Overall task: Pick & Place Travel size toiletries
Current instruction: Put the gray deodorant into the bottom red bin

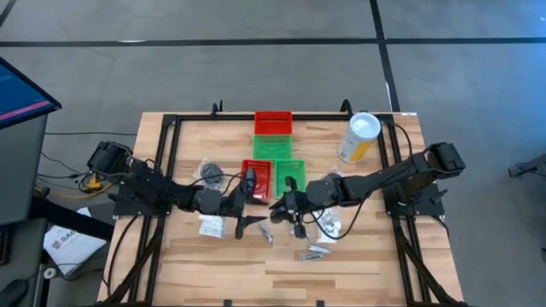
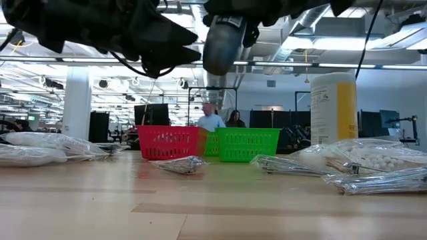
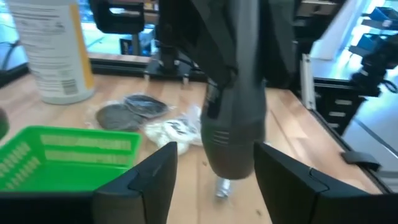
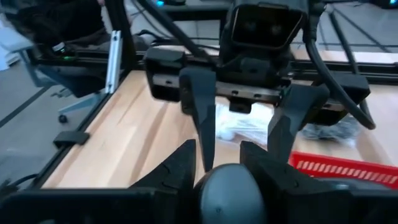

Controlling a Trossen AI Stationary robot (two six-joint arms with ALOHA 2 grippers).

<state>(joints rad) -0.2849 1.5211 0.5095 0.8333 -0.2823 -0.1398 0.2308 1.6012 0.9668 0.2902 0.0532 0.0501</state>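
Right hand (image 4: 219,163): clamped on small dark grey bottle (image 3: 231,124), mid-air beside green tray (image 1: 290,174).
Left hand (image 3: 214,171): spread wide around bottle.
Risk: early release during handover drops bottle onto worktop (image 1: 213,264).

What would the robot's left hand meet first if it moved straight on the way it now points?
The small dark grey round bottle, gripped by the right hand and hanging just ahead of the open left hand. How close it is cannot be told exactly.
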